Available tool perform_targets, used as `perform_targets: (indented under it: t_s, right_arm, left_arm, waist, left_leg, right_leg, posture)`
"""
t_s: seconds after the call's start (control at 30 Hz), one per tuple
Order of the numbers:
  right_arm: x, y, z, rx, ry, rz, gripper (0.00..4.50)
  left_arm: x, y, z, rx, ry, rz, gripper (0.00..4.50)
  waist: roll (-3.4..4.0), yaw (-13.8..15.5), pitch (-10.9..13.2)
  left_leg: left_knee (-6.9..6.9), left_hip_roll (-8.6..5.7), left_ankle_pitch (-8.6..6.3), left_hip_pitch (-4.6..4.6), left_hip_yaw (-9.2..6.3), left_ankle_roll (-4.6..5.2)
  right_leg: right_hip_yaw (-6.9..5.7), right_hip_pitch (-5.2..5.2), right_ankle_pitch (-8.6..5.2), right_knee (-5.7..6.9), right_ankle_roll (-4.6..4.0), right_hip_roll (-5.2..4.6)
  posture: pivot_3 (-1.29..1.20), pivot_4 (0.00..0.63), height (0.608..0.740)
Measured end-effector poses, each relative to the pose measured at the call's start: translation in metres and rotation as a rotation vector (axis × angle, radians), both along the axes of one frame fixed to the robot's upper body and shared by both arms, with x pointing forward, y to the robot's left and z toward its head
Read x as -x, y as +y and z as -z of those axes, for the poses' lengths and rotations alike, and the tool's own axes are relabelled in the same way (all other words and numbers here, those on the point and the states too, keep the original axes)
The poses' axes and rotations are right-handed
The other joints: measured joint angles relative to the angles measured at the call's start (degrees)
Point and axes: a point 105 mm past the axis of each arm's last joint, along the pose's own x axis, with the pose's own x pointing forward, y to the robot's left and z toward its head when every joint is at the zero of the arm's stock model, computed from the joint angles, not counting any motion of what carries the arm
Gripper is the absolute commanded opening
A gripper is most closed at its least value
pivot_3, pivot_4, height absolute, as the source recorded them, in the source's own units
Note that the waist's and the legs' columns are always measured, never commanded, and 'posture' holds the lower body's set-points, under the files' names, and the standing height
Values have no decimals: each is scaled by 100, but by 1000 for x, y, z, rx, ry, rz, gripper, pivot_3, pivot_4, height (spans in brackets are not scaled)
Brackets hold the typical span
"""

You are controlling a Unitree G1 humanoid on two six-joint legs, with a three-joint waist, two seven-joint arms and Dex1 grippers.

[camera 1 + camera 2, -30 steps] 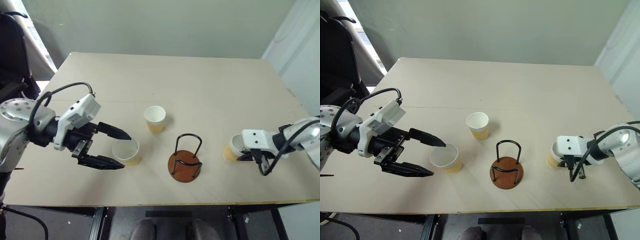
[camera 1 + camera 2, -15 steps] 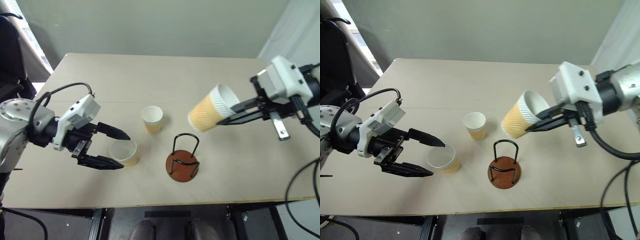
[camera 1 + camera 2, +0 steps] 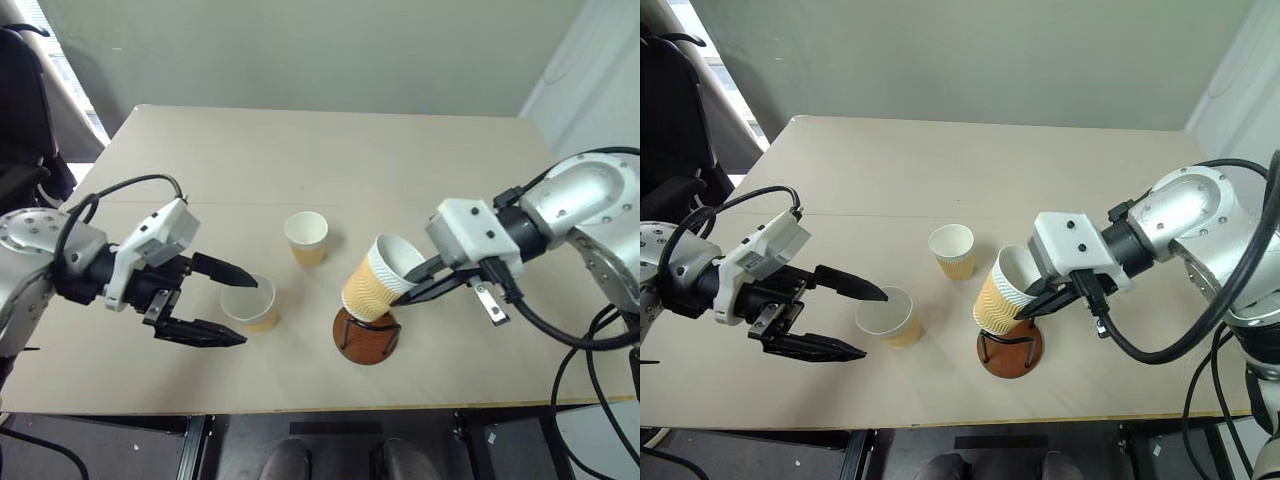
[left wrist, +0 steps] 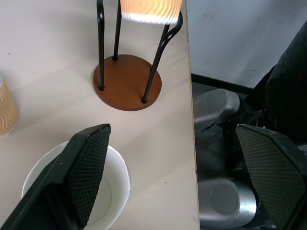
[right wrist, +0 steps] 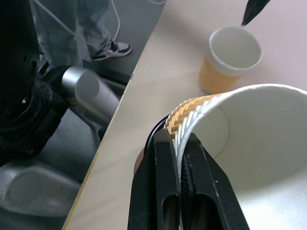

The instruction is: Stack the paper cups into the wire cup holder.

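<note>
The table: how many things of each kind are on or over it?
Paper cups: 3: one standing alone, one standing below the left pincer's open fingers, one pinched by the right pincer
Wire cup holder: 1
Total: 4

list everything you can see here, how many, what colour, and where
paper cups: three, tan-yellow outside, white inside; one held tilted over the holder, one upright at table centre, one upright below the left hand's fingers
wire cup holder: one, reddish-brown base, black wires; near the table's front edge
table: one, beige
person's legs and shoes: beside the table
left hand: open and empty, above the table near a cup
right hand: shut on the tilted cup's rim
</note>
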Motion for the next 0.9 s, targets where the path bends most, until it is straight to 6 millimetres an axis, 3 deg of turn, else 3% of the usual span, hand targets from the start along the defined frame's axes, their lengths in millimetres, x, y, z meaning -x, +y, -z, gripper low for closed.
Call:
perform_targets:
  t_s: [0.13, 0.23, 0.53, 0.6, 0.7, 0.77, 0.9]
  right_arm:
    - [-2, -3, 8, 33, -12, 4, 11]
    - [-3, -3, 15, 52, -5, 8, 638]
    - [-10, -6, 17, 60, -21, 48, 3811]
    - [-16, -12, 11, 7, -1, 116, 3811]
    - [-23, -38, -8, -119, 43, 268, 3811]
    - [-17, -65, -9, -214, 136, 352, 3811]
    - [3, -94, -2, -320, 271, 438, 3811]
  left_arm:
    - [0, 1, 2, -2, 11, -8, 4500]
    - [1, 1, -1, -1, 4, -8, 4500]
    - [-2, 8, -3, -35, -22, -43, 4500]
    - [-12, 17, -4, -69, -69, -99, 4500]
    - [-33, 35, -5, -125, -138, -216, 4500]
    - [-46, 39, -4, -145, -163, -257, 4500]
    - [-66, 28, 10, -145, -148, -240, 4500]
  waist:
    - [-1, 0, -1]
    - [-1, 0, -1]
    - [-1, 0, -1]
    - [-1, 8, -1]
    - [-7, 78, -3]
    - [-18, 162, -7]
    - [-18, 204, -5]
  left_leg:
    - [0, 0, 0, 0, 0, 0]
    - [-1, 0, 0, 0, 0, 0]
    - [-1, 1, 0, 0, 0, 0]
    - [0, 0, 0, 0, 0, 0]
    - [-1, -6, 0, -1, -7, 0]
    - [-4, -14, -1, -1, -12, -1]
    - [-2, -19, 0, -5, 0, -1]
  right_leg:
    - [0, 0, 0, 2, -1, 0]
    - [0, 0, 0, 4, -1, 0]
    - [0, 0, 0, 3, -1, 0]
    - [0, 0, 0, -1, -2, -2]
    - [-3, 1, -5, -4, -10, -8]
    - [-5, 7, -7, -4, -16, -14]
    - [-2, 2, -6, 0, -15, -21]
  posture:
    - [0, 150, 740]
    - [0, 150, 740]
    - [0, 150, 740]
    - [0, 150, 740]
    - [0, 150, 740]
    - [0, 150, 740]
    - [0, 150, 740]
